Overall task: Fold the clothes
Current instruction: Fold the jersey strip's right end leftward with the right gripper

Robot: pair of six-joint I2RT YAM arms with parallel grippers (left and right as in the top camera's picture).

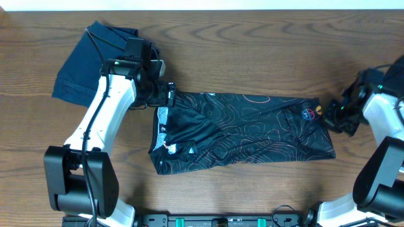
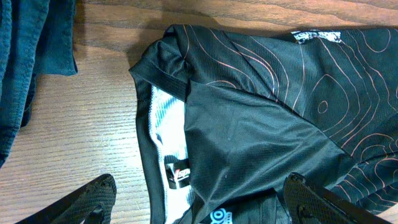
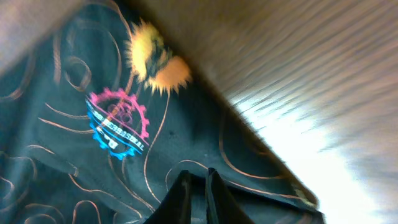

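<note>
The black jersey (image 1: 246, 126) with thin orange contour lines lies folded into a long strip across the table's middle. Its collar end is on the left, with the white inner neck label (image 2: 177, 171) showing. My left gripper (image 1: 165, 94) hovers open over that collar end, and its wide-apart fingers straddle the fabric (image 2: 199, 186). My right gripper (image 1: 331, 113) is at the jersey's right end, near the pink and blue logo (image 3: 118, 121). Its fingers (image 3: 196, 173) are pressed nearly together on the black cloth (image 3: 74, 168).
A navy denim garment (image 1: 82, 63) lies crumpled at the back left, just behind my left arm, and shows at the left edge of the left wrist view (image 2: 18, 62). Bare wooden table (image 1: 252, 50) surrounds the jersey.
</note>
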